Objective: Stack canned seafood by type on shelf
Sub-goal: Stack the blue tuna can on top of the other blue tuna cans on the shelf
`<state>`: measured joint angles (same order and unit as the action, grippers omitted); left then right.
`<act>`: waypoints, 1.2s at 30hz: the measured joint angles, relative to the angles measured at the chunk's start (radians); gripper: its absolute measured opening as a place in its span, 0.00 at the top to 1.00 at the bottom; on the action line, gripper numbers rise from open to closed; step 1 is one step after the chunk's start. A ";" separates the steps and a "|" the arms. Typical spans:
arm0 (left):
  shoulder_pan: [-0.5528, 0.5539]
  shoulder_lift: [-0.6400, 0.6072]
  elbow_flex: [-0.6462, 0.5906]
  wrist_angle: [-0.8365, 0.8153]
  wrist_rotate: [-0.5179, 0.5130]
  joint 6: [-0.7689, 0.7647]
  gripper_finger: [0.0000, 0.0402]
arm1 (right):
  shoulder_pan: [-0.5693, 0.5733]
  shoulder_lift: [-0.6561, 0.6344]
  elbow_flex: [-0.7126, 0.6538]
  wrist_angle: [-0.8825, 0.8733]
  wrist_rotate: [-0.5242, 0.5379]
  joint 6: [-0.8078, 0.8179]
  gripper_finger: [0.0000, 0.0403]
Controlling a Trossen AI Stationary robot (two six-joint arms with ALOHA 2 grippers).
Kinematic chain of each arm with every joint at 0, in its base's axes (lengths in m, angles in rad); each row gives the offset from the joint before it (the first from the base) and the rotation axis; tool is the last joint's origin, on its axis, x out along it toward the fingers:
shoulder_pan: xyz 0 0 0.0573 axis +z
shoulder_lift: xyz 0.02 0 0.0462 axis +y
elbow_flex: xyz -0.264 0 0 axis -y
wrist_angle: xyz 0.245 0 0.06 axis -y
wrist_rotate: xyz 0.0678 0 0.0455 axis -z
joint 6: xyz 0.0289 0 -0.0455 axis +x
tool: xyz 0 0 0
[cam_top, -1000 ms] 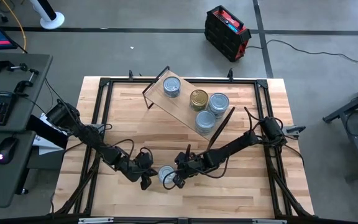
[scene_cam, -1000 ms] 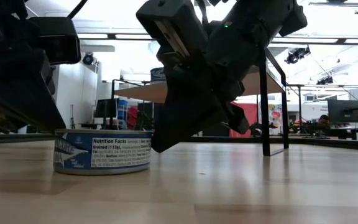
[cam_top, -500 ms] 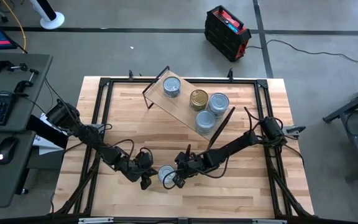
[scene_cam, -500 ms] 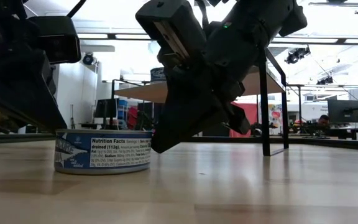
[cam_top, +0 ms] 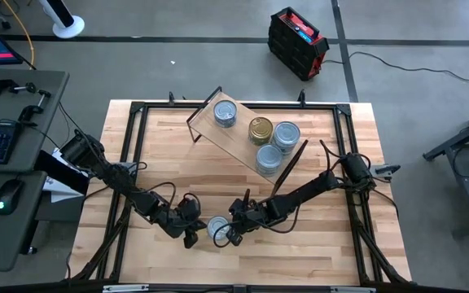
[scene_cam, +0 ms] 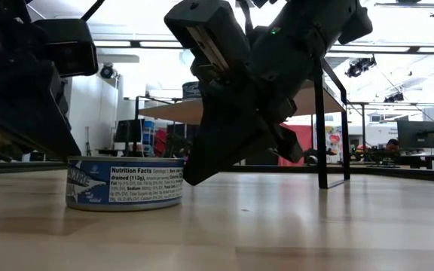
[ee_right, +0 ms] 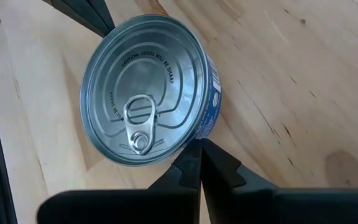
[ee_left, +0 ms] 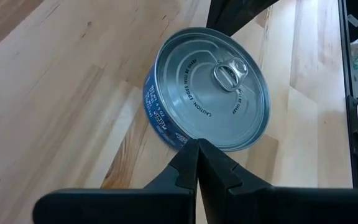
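The left gripper (cam_top: 192, 236) sat low over the bench (cam_top: 177, 268) with its two fingers pressed fully together, nothing between them, the tips just beside the rim of a single silver-topped can (cam_top: 217, 228). From the other side the right gripper (cam_top: 232, 234) did the same: fingers closed tight, empty, tips right at the can's blue wall (whether either one actually touched the metal, I could not tell). That can stood upright on the bench between the two grippers, pull tab up, its label reading as a nutrition panel in the low view.

Farther back, the shelf (cam_top: 238, 138) stood angled across the rear of the bench on thin black legs. It carried four cans: one silver-blue can (cam_top: 225, 113) toward its far-left end, a gold-topped can (cam_top: 260, 129) near the middle, a silver-blue can (cam_top: 286, 134) just beside it, and another silver-blue can (cam_top: 269, 159) at the nearer end.
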<state>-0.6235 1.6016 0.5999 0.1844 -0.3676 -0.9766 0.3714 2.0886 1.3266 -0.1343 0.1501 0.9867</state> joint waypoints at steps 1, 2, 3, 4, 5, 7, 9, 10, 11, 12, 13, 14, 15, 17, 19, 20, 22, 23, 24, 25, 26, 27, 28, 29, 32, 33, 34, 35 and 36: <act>0.000 0.000 0.000 0.000 0.000 0.009 1.00 | 0.000 0.000 0.000 0.000 0.002 0.000 1.00; 0.000 0.000 0.000 -0.001 0.000 0.019 1.00 | 0.000 0.000 0.000 0.001 0.007 -0.001 1.00; 0.000 0.000 0.000 -0.002 0.000 0.032 1.00 | 0.001 0.000 0.000 0.003 0.013 -0.002 1.00; 0.000 0.000 0.000 -0.002 0.000 0.043 1.00 | 0.002 0.000 0.000 0.006 0.021 -0.002 1.00; 0.001 0.000 0.000 -0.003 0.001 0.054 1.00 | 0.003 0.000 0.000 0.010 0.030 -0.003 1.00; 0.002 0.000 0.000 -0.006 0.002 0.065 1.00 | 0.006 0.001 -0.001 0.021 0.043 -0.004 1.00; 0.001 -0.001 0.000 -0.009 0.003 0.067 1.00 | 0.010 0.001 -0.002 0.027 0.056 -0.004 1.00; 0.001 -0.001 0.000 -0.011 0.003 0.066 1.00 | 0.011 0.001 -0.002 0.029 0.059 -0.004 1.00; 0.001 -0.001 0.000 -0.013 0.003 0.066 1.00 | 0.012 0.001 -0.002 0.031 0.059 -0.004 1.00; 0.001 -0.001 0.000 -0.016 0.003 0.066 1.00 | 0.014 0.001 -0.002 0.033 0.059 -0.004 1.00; 0.001 -0.002 0.000 -0.019 0.003 0.065 1.00 | 0.017 0.001 -0.002 0.034 0.061 -0.004 1.00; 0.001 -0.002 0.001 -0.023 0.003 0.065 1.00 | 0.020 0.001 -0.002 0.037 0.062 -0.004 1.00; 0.001 -0.002 0.001 -0.025 0.002 0.065 1.00 | 0.023 0.000 -0.002 0.041 0.061 -0.003 1.00; 0.001 -0.002 0.001 -0.028 -0.001 0.065 1.00 | 0.029 0.000 -0.002 0.047 0.059 0.001 1.00; 0.002 -0.002 0.001 -0.030 -0.004 0.065 1.00 | 0.039 -0.001 -0.002 0.053 0.059 0.001 1.00; 0.002 -0.002 0.001 -0.031 -0.006 0.065 1.00 | 0.043 -0.001 -0.001 0.062 0.059 0.000 1.00; 0.003 -0.001 0.001 -0.034 -0.012 0.066 1.00 | 0.053 -0.002 -0.001 0.084 0.057 0.000 1.00; 0.003 0.000 0.001 -0.035 -0.014 0.073 1.00 | 0.056 -0.002 0.000 0.094 0.056 0.000 1.00; 0.003 0.000 0.000 -0.037 -0.016 0.082 1.00 | 0.060 -0.003 0.000 0.108 0.056 0.000 1.00; 0.003 0.000 0.000 -0.038 -0.016 0.091 1.00 | 0.064 -0.003 0.001 0.122 0.056 0.000 1.00; 0.003 0.000 0.000 -0.039 -0.016 0.099 1.00 | 0.067 -0.003 0.002 0.138 0.056 0.001 1.00; 0.003 0.001 0.000 -0.039 -0.015 0.107 1.00 | 0.070 -0.004 0.002 0.155 0.058 0.000 1.00; 0.004 0.002 0.000 -0.039 -0.015 0.111 1.00 | 0.073 -0.004 0.002 0.171 0.061 0.000 1.00; 0.004 0.002 -0.001 -0.039 -0.013 0.115 1.00 | 0.075 -0.004 0.002 0.187 0.066 -0.001 1.00; 0.003 0.003 -0.001 -0.039 -0.002 0.118 1.00 | 0.080 -0.005 0.003 0.229 0.095 -0.019 1.00; 0.003 0.003 -0.002 -0.038 0.003 0.118 1.00 | 0.081 -0.005 0.003 0.247 0.102 -0.026 1.00; 0.003 0.003 -0.002 -0.037 0.005 0.118 1.00 | 0.081 -0.005 0.003 0.262 0.107 -0.034 1.00; 0.003 0.003 -0.002 -0.035 0.005 0.118 1.00 | 0.081 -0.005 0.003 0.279 0.115 -0.044 1.00; 0.003 0.003 -0.002 -0.026 0.005 0.118 1.00 | 0.080 -0.005 0.003 0.299 0.128 -0.051 1.00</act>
<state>-0.6201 1.6051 0.5983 0.1581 -0.3630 -0.8586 0.4514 2.0834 1.3296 0.1642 0.2781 0.9353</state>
